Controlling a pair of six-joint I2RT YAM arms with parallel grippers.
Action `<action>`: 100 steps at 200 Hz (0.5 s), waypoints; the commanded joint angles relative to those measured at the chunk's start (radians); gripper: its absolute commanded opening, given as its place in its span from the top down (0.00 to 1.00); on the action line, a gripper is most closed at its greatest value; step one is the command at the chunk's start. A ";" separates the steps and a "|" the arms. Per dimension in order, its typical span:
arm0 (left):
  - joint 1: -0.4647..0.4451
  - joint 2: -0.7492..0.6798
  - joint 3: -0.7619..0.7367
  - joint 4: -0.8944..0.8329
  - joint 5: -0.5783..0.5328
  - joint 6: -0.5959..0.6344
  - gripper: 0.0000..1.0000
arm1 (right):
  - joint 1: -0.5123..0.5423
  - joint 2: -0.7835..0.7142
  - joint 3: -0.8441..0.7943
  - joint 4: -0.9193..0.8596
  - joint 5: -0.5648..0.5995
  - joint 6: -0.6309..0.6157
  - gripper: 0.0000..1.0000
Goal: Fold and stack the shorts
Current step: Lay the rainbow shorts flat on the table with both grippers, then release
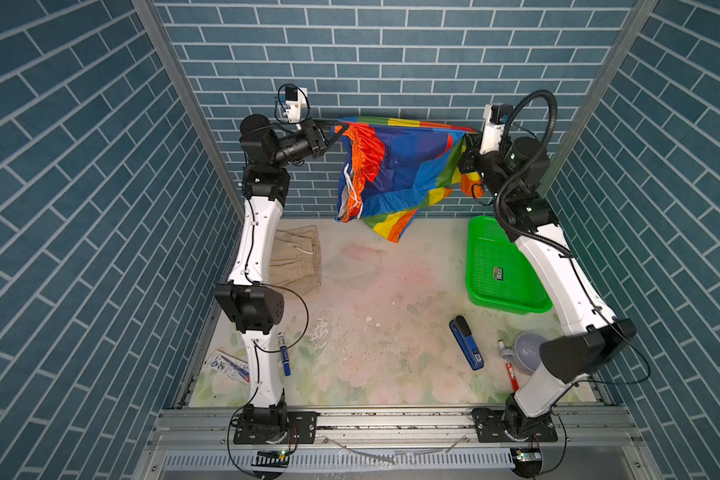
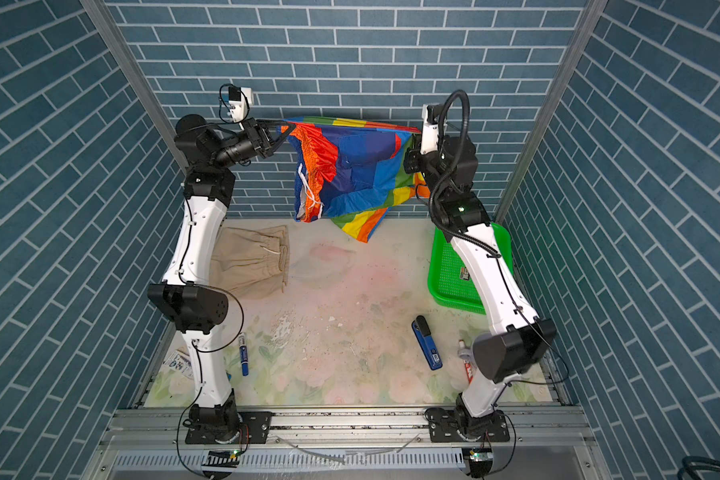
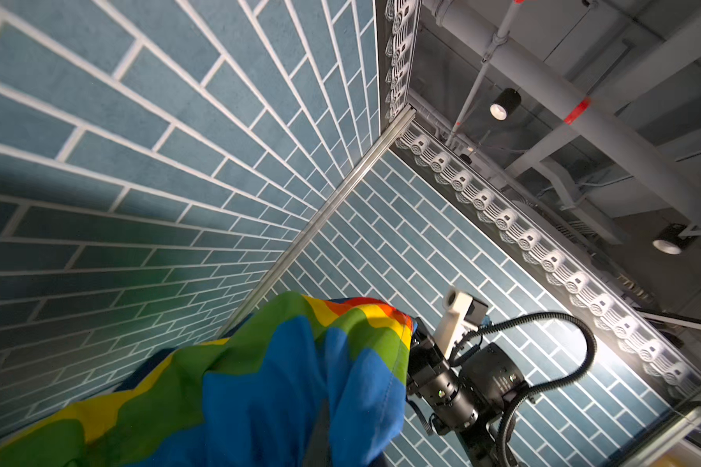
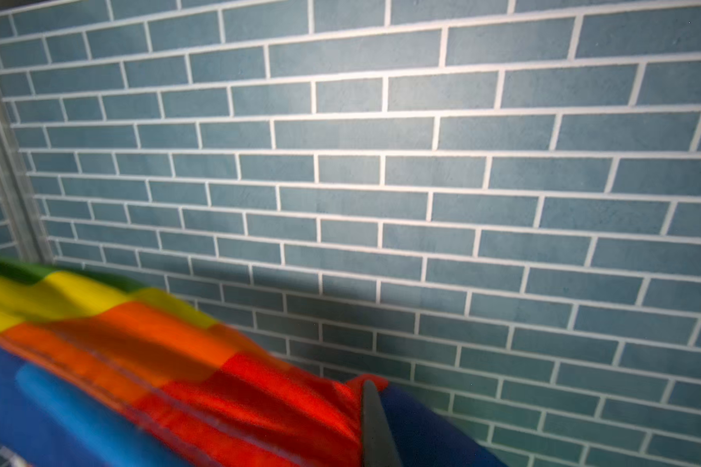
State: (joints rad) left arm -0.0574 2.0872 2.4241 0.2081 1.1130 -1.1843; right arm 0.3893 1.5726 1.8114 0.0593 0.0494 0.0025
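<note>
- beige shorts [image 1: 296, 257]: flat on the table [image 1: 371, 316], well below the left gripper [image 1: 338, 129]. They look folded already, in our judgement; the white drawstring shows.
- left gripper: up high, jaws pinched together on the orange-red waistband corner of the rainbow shorts [image 1: 395, 166].
- rainbow shorts: in the air, top edge stretched between both grippers, the rest hanging crooked beneath them. We cannot tell if the lowest hem touches the table.
- right gripper [image 1: 468, 140]: clamped on the opposite top corner; its wrist view shows cloth bunched against one finger.
- risk: the cloth is shiny and thin and the pinches are small. If we pull the grippers further apart a corner may slip out, and the shorts drop in a heap.
- risk: the hang is uneven, so lowering as is likely gives a twisted fold, or lands short of the beige pair.
- writing: marker [image 1: 283, 353] and blue tool [image 1: 466, 343] both carry labels, unreadable.
- green basket [image 1: 499, 266]: below the right gripper; the sticker [image 1: 498, 273] inside is too small to read. No brand is legible.
</note>
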 commanded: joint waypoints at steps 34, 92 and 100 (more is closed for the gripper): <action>0.154 -0.271 -0.812 0.500 -0.083 -0.144 1.00 | 0.083 -0.479 -0.787 0.237 0.366 0.048 1.00; 0.154 -0.508 -1.482 0.723 -0.070 -0.173 1.00 | 0.179 -0.736 -1.160 -0.098 0.319 0.393 1.00; 0.155 -0.536 -1.537 0.717 -0.080 -0.168 1.00 | 0.194 -0.754 -1.189 -0.130 0.312 0.424 1.00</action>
State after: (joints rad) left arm -0.0490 1.6455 0.9871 0.7834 1.2652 -1.3323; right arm 0.6075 0.9321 0.6983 0.0780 0.1474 0.1944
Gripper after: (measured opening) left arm 0.081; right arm 0.050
